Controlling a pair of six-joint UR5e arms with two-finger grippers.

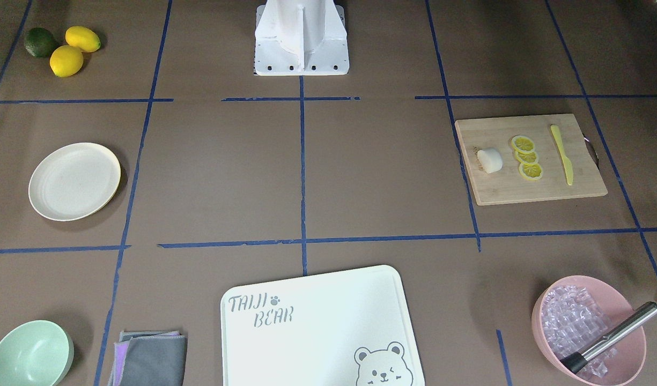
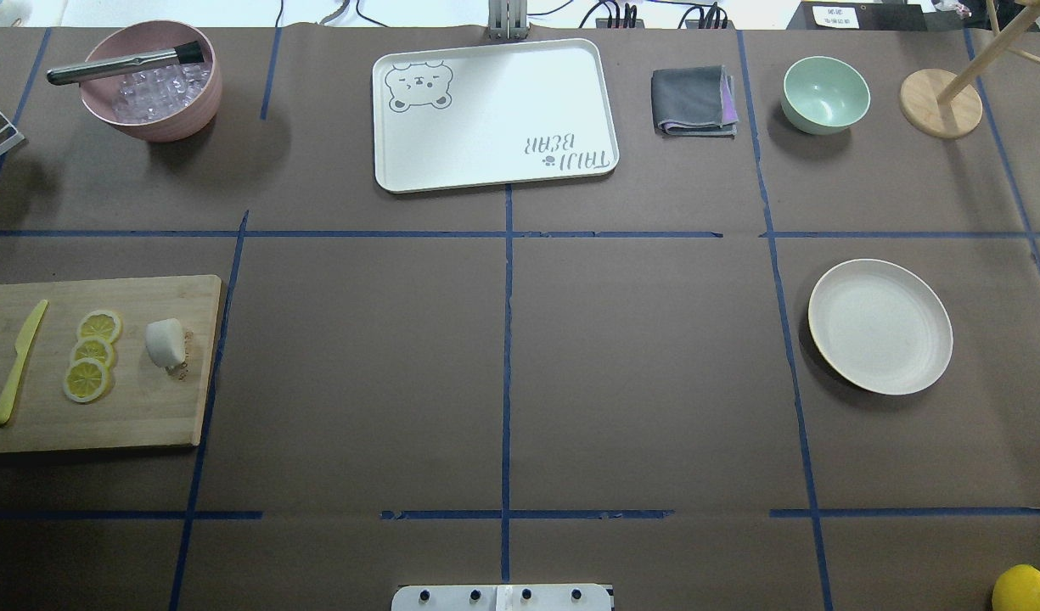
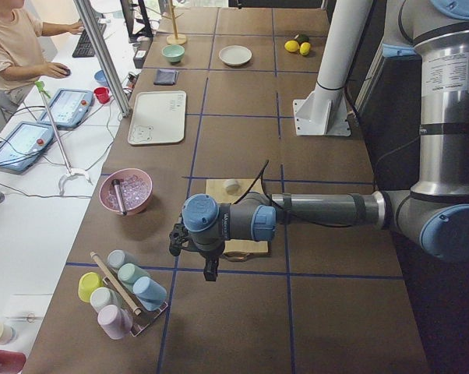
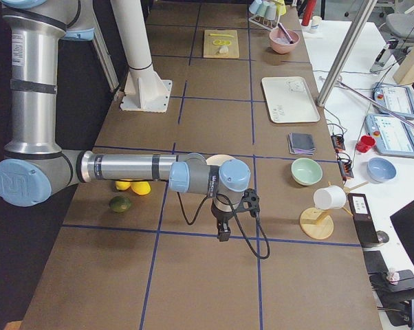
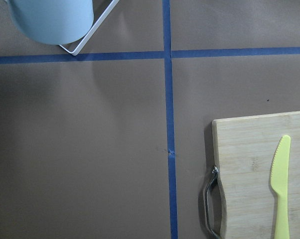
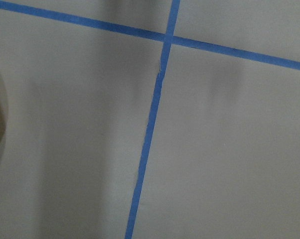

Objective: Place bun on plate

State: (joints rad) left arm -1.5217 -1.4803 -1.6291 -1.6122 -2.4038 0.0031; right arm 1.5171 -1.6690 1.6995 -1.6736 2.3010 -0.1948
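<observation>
Nearest, at 5 o'clock by desk (image 2: pixel 638 382) edge: lemon (image 2: pixel 1027 588). Mid-desk at 9 o'clock: board (image 2: pixel 146 407), bun (image 2: pixel 165 342) lying on it toward its 3 o'clock side, just beside slices (image 2: pixel 91 352); knife (image 2: pixel 19 361) farther toward 9. Off board's 9 o'clock end, above desk: left gripper (image 3: pixel 210 273), pointing down. Mid-desk at 3 o'clock: plate (image 2: pixel 879 327), well apart from bun. Off plate's 3 o'clock side: right gripper (image 4: pixel 223 234), pointing down. Both seen from side views only; cannot tell how far open, but holding nothing. Far row, 10 to 2 o'clock: pink bowl (image 2: pixel 150 119) with ice (image 2: pixel 159 89) and tool (image 2: pixel 125 64), tray (image 2: pixel 494 114), cloth (image 2: pixel 694 100), green bowl (image 2: pixel 825 93).
</observation>
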